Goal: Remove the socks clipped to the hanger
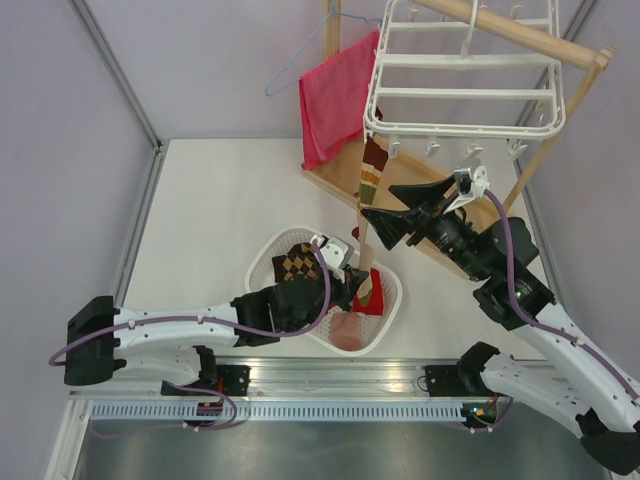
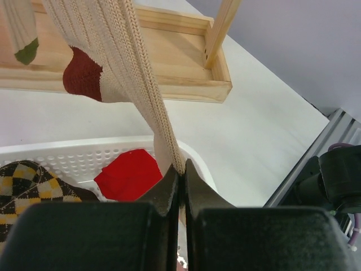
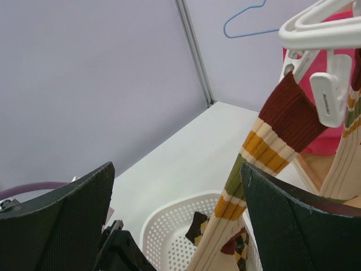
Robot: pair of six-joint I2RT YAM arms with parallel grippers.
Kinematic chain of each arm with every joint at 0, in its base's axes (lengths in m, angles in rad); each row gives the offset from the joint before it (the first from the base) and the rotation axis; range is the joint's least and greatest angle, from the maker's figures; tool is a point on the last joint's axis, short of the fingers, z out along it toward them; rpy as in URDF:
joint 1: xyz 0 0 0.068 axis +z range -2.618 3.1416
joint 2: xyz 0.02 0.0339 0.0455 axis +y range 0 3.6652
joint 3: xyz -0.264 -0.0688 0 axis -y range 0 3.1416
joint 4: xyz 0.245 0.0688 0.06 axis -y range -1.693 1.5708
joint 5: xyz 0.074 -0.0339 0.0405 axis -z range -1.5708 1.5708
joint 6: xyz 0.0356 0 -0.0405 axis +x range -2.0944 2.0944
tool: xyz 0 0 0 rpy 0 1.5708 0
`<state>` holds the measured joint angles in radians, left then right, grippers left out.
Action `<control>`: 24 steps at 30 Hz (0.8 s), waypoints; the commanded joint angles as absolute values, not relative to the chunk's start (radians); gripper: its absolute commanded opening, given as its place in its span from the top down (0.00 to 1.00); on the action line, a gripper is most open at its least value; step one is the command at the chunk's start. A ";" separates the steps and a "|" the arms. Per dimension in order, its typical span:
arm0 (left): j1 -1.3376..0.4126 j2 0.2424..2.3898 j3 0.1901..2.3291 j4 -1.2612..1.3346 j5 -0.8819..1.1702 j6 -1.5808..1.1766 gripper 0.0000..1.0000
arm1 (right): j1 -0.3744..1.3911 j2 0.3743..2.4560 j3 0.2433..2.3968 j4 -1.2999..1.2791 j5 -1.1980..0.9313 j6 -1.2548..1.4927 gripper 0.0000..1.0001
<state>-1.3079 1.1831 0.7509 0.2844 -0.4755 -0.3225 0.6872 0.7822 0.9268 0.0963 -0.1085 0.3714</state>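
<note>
1. Your left gripper (image 1: 358, 278) sits low over the white basket (image 1: 262, 275), near centre. The left wrist view shows its jaws pressed fully together on the lower end of the striped sock (image 2: 141, 84), with the cream ribbing pinched between the tips.
2. In the basket, an argyle sock (image 1: 295, 262) lies on the left and a red sock (image 1: 372, 305) on the right. Both are off the hanger.
3. The striped sock (image 1: 372, 165) runs up and far from that pinch. Its dark red cuff is held in a white clip (image 3: 327, 93) at the hanger's near left corner. A second sock hangs just to its right, partly out of view.
4. Your right gripper (image 1: 378, 200) is spread wide and holds nothing. It hangs just beside the sock's banded part and below the clip.
5. The hanger (image 1: 465, 75) hangs far right, on the wooden stand (image 1: 540, 160).
6. Step in hand, as I judge it: freeing this sock, with the bottom secured and the top not yet released.
7. The next move likely calls for the right gripper at the clip or cuff, or a steady downward pull from the left. Watch that the hanger doesn't swing.
</note>
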 commanded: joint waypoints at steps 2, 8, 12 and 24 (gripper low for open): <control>-1.342 1.186 0.802 0.279 -0.525 -0.287 0.98 | 0.689 0.856 1.037 0.110 -0.153 0.377 0.05; -1.345 1.186 0.813 0.275 -0.534 -0.275 0.98 | 0.690 0.966 1.167 0.066 -0.077 0.345 0.05; -1.345 1.186 0.824 0.264 -0.549 -0.264 0.98 | 0.690 1.046 1.265 0.002 -0.006 0.331 0.05; -1.345 1.190 0.850 0.239 -0.572 -0.232 0.98 | 0.706 1.200 1.404 -0.133 0.230 0.325 0.07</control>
<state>-1.3373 1.1851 0.8074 0.2478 -0.5499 -0.2726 0.6937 1.1938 1.3621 -0.0929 0.1383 0.3328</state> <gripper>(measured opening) 0.033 0.933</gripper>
